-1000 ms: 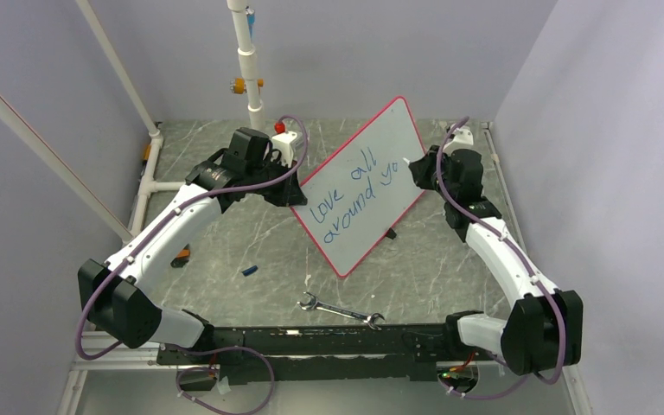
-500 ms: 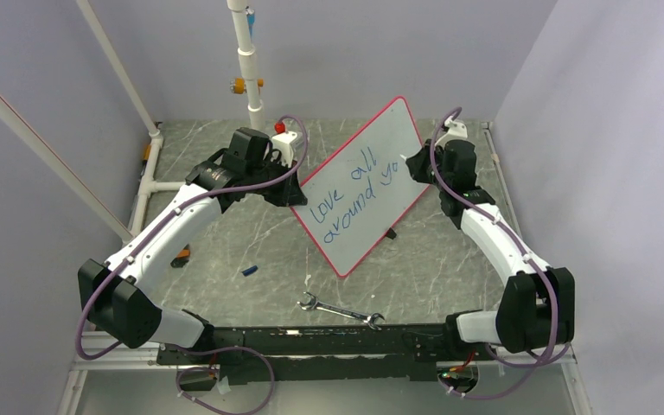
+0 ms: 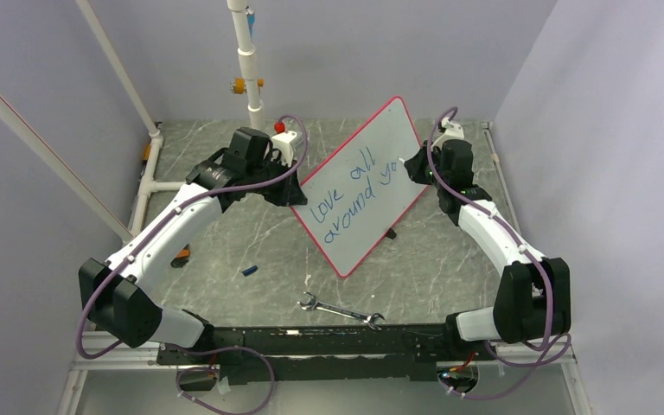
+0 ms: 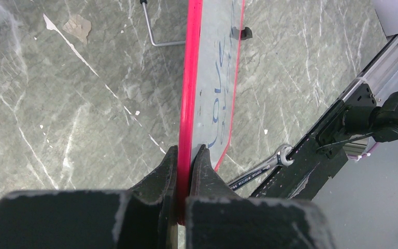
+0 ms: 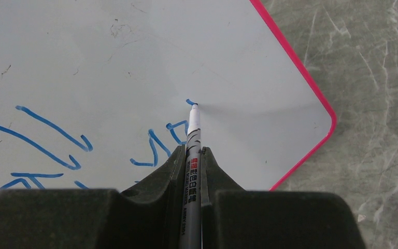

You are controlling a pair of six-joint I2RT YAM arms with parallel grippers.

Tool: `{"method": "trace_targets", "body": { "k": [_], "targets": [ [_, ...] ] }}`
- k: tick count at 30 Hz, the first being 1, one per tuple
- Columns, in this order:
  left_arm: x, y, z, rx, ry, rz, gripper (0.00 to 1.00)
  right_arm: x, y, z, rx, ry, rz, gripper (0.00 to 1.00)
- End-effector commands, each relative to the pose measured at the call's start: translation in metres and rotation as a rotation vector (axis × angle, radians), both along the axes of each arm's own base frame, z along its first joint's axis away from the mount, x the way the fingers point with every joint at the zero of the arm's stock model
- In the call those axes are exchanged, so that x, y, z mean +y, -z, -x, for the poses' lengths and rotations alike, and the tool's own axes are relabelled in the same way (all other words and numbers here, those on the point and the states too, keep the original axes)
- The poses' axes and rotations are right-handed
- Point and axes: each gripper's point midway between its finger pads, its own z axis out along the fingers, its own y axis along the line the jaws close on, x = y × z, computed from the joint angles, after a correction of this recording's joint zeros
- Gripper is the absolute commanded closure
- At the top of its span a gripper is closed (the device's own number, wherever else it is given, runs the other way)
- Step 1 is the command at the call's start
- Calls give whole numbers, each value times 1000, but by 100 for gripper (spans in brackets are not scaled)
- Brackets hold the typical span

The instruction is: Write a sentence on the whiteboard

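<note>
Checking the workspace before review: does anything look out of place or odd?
A wrench lies on the table near the arm bases, unrelated to writing, and a small blue piece lies left of the whiteboard. The board stands tilted, its rim in the left claw, the right claw holding a marker to it. Nothing looks spilled.

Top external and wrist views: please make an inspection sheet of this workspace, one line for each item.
Surface: grey veined table.
Job's things: whiteboard stands tilted; sentence reads "love all around yo", unfinished; marker tip touches the board.
Clutter: wrench near the arm bases; small blue piece left of the board.
Grippers: left gripper shut on the whiteboard's rim; right gripper shut on the marker.
Cables: purple cables loop along both arms.
Surroundings: white pipe behind the table; plain walls.
</note>
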Motion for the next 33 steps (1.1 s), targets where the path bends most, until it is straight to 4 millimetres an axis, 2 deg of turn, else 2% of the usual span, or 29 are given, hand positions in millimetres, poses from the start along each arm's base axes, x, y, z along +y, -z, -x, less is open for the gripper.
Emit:
{"method": "trace_targets", "body": {
  "k": [1, 10, 20, 33],
  "targets": [
    [72, 62, -15, -7, -112, -433, 100, 5, -16, -7, -50, -19, -21, 100],
    [72, 62, -15, -7, -112, -432, 100, 3, 1, 1, -15, -17, -19, 100],
    [72, 63, -15, -6, -113, -432, 100, -2, 9, 2, 7, 8, -4, 100],
    [72, 65, -15, -1, -110, -437, 100, -6, -4, -12, -14, 26, -9, 100]
  ]
}}
